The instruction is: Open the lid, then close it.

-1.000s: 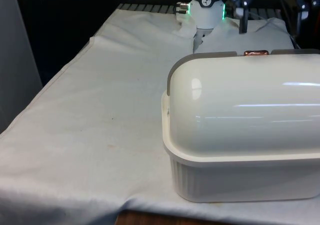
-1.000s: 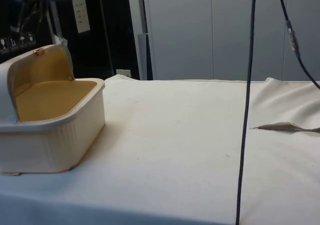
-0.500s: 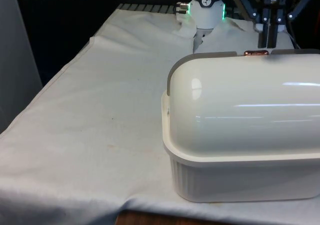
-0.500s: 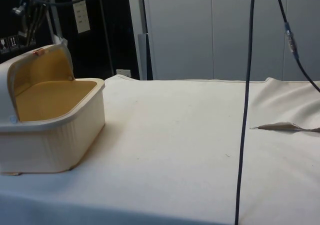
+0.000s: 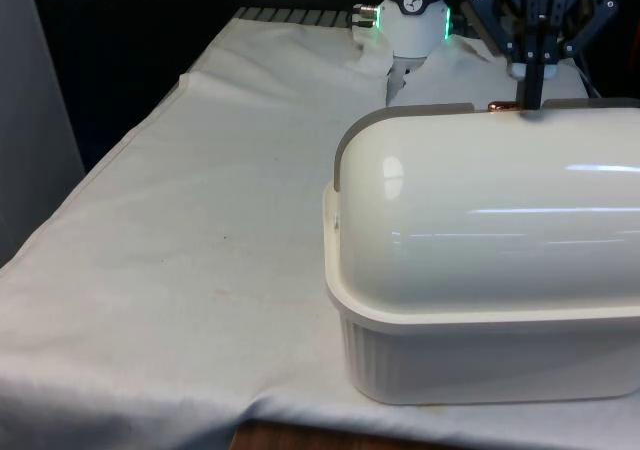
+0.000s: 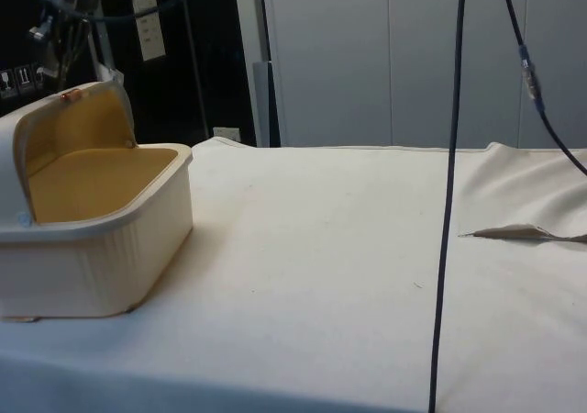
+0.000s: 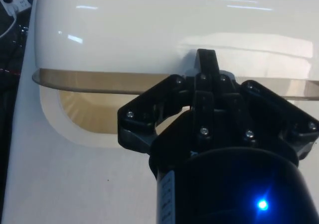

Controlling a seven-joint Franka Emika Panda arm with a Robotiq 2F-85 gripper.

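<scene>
A cream bread box (image 5: 480,360) stands on the white cloth at the front view's right. Its rounded lid (image 5: 490,210) is rolled back, and the side view shows the box (image 6: 110,257) standing open with a tan inside (image 6: 101,179). A small copper handle (image 5: 498,106) sits on the lid's grey edge at the top. My black gripper (image 5: 531,98) hangs straight down over that edge, shut, with its tips against the handle's end and nothing between the fingers. In the wrist view the gripper (image 7: 206,59) points its closed tips at the lid's edge (image 7: 99,79).
The robot's base (image 5: 415,10) stands at the table's far end behind the box. A black cable (image 6: 449,202) hangs down in front of the side camera. A fold in the cloth (image 6: 523,234) lies at the side view's right. The cloth (image 5: 200,230) spreads bare towards the front view's left.
The fingers have gone from wide open to shut. The gripper has come down onto the lid's top edge by the copper handle. The lid has not moved.
</scene>
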